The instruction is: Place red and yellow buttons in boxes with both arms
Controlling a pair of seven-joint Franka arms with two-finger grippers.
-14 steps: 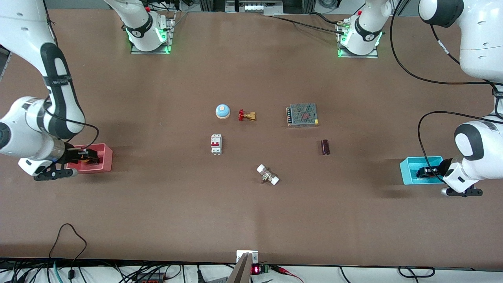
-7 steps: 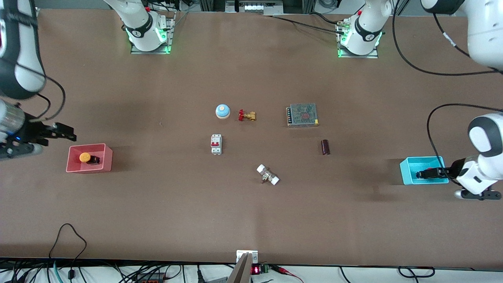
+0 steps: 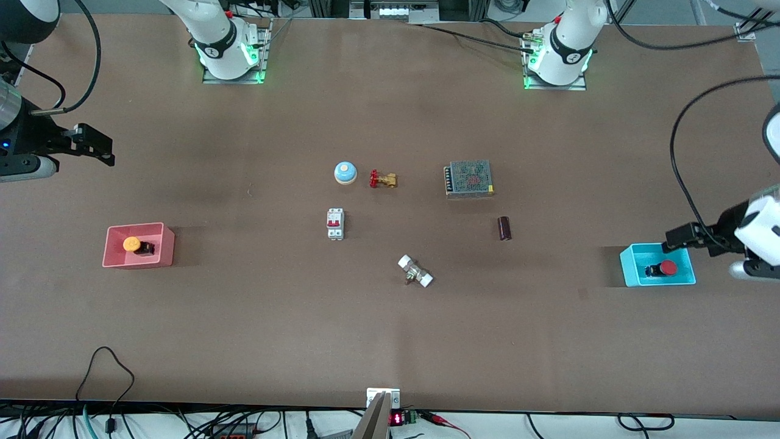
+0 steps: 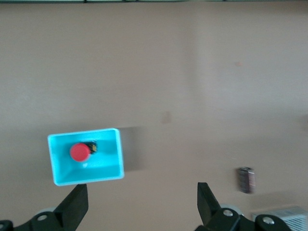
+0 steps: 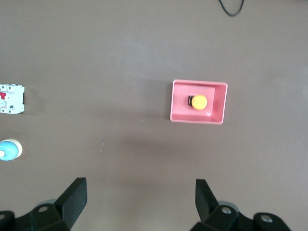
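Above the table, both end effectors, left [image 3: 681, 236] and right [image 3: 92, 144], hang spread.

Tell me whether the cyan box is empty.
Not empty: the red button lies inside the cyan box; left gripper open above it.

Left gripper [image 3: 677, 236] raised, fingers spread, empty. Right gripper [image 3: 97, 145] raised, fingers spread, empty.
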